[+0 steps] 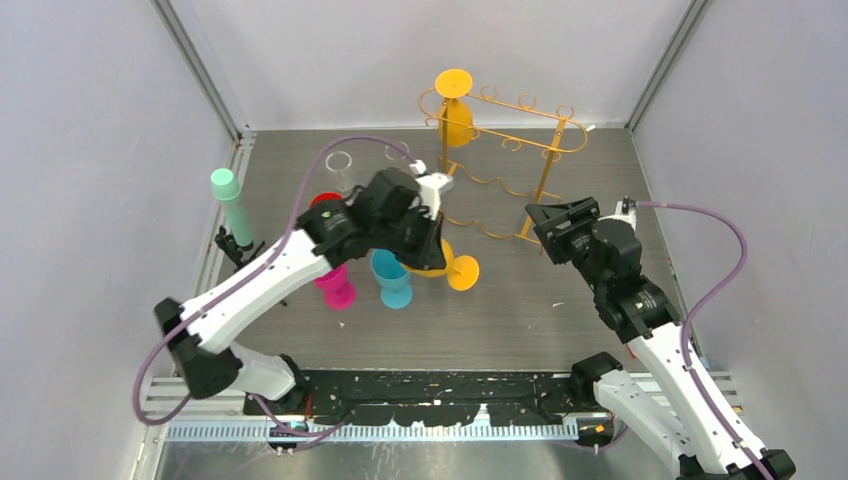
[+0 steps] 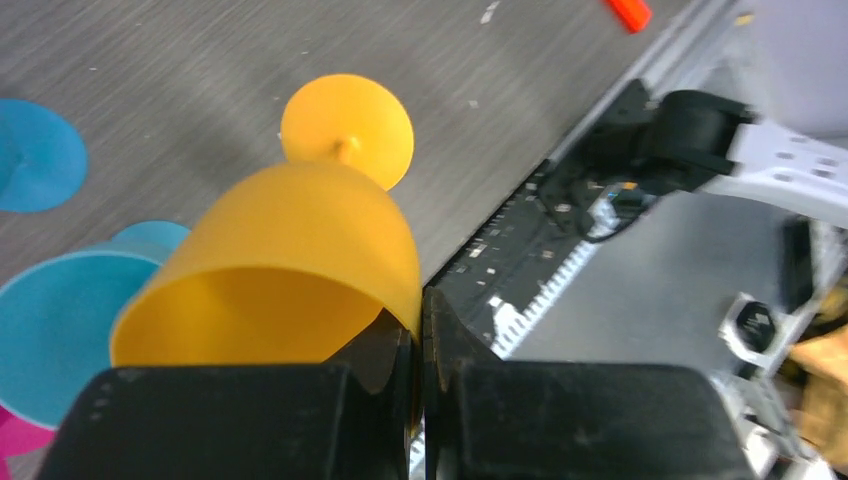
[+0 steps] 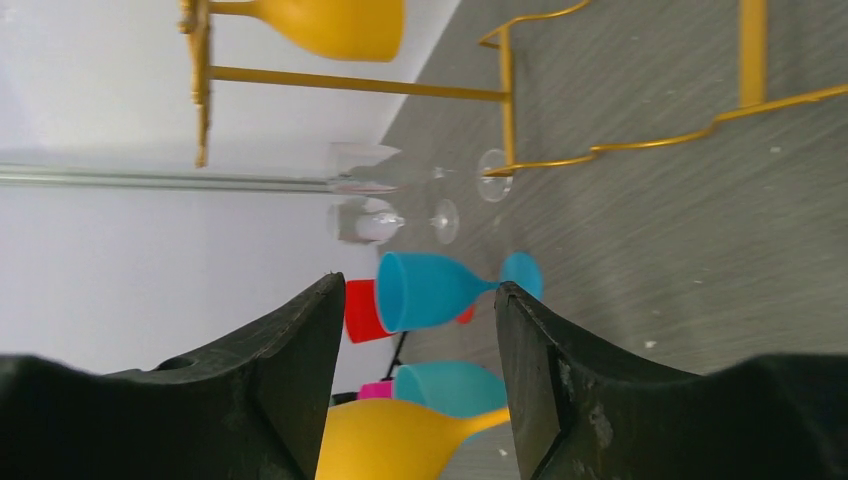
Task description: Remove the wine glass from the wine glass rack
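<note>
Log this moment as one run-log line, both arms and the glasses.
left gripper shut on orange wine glass rim, glass tilted | right gripper open, empty | wine glass rack holds second orange glass

The right fingers are seen spread apart, with nothing held between them. Through the gap a blue glass is framed, flanked by a red cup and a teal cup. A second orange glass is cut off by the lower edge. On the grey counter the gold wine glass rack is shown, an orange wine glass at its rail. Two clear glasses are visible near the wall.
</note>
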You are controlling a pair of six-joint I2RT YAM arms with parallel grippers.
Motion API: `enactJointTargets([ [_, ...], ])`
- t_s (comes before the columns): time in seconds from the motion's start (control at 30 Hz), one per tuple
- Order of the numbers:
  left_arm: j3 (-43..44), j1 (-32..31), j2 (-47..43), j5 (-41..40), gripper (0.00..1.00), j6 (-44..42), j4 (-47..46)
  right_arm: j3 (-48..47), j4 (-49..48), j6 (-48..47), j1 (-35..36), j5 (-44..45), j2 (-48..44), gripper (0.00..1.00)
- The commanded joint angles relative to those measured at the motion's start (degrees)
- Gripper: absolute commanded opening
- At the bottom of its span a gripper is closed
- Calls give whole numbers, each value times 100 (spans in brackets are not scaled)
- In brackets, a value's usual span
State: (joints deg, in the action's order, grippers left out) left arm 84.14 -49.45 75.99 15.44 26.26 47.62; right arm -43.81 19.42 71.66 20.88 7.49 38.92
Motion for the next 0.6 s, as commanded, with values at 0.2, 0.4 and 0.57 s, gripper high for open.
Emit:
enactJointTargets([
  [0.2,1404,-835,1858,-2138,0,-336,1299,-347,602,-658,-7,678,-103,62],
  [0.4,1406,-886,2499,-1984,0,-363,1154,-320,689,-731,-3,749,-176,62],
  [0.57,1370,-886,2780,-2042,0,-445,1123,-270,714,-725,-1,829,-288,62],
])
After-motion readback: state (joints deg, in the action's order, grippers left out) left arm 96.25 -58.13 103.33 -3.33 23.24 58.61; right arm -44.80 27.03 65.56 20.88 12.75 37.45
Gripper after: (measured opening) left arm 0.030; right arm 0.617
